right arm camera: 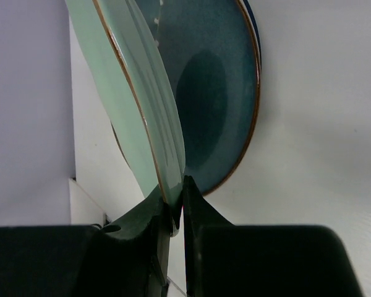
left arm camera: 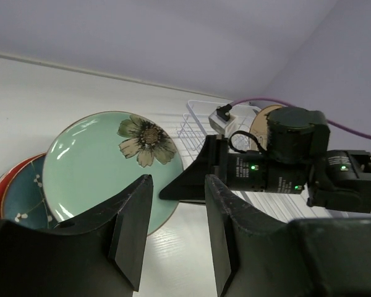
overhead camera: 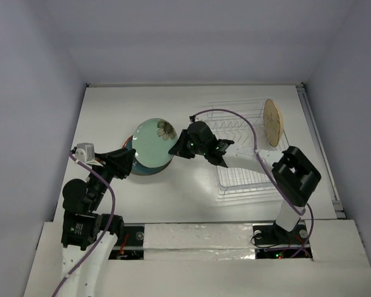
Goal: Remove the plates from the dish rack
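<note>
My right gripper (overhead camera: 175, 148) is shut on the rim of the mint green plate with a flower (overhead camera: 153, 143), holding it tilted just above a stack of plates on the table; the plate also shows in the left wrist view (left arm camera: 105, 164) and the right wrist view (right arm camera: 139, 105). The dark teal plate (left arm camera: 18, 198) tops the stack, with a red rim (left arm camera: 0, 182) below; the teal plate also shows in the right wrist view (right arm camera: 216, 86). A tan plate (overhead camera: 272, 122) stands upright in the dish rack (overhead camera: 244, 179). My left gripper (overhead camera: 128, 162) is open and empty beside the stack.
The rack's wire tines (left arm camera: 195, 120) stand behind the right gripper body (left arm camera: 266, 167). A purple cable (overhead camera: 235, 117) arches over the rack. White walls enclose the table on three sides.
</note>
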`<state>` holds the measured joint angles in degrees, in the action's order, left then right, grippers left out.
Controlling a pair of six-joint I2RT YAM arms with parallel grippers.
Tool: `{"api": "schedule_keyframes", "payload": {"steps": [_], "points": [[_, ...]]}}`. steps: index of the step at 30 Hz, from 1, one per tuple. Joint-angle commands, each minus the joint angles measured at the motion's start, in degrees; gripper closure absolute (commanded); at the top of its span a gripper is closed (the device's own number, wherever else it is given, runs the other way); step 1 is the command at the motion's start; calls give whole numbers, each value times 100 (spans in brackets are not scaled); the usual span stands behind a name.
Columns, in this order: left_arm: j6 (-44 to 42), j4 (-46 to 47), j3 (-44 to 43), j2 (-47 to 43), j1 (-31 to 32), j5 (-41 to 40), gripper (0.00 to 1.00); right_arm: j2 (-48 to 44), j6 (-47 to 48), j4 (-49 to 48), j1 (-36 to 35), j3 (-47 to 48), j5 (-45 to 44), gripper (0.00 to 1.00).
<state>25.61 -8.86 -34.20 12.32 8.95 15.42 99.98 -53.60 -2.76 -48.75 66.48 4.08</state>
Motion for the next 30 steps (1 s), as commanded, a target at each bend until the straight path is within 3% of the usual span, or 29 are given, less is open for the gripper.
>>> {"api": "schedule_keyframes", "payload": {"steps": [1,7,10,13,16,17,20,23,30], "points": [[-21,271,18,34,28,-4,64,186,-607,-1648,-108,550,304,100],[-21,271,18,34,28,-4,64,715,-897,-1841,-161,682,418,93],[-29,271,18,16,28,-13,64,900,-933,-1815,-222,779,410,84],[-29,262,18,8,28,-13,64,1005,-889,-1632,-275,875,401,67],[-21,271,18,8,28,-4,64,1032,-670,-1394,-328,972,392,44],[-21,271,18,-1,28,-4,64,1023,-573,-1106,-328,1016,340,32],[-29,280,18,-1,28,5,63,997,-99,-367,-442,1200,121,12],[-29,280,27,8,28,31,63,909,411,343,-547,1332,-195,1],[-38,306,27,25,28,58,63,637,1640,1813,-671,1543,-679,0]]}}
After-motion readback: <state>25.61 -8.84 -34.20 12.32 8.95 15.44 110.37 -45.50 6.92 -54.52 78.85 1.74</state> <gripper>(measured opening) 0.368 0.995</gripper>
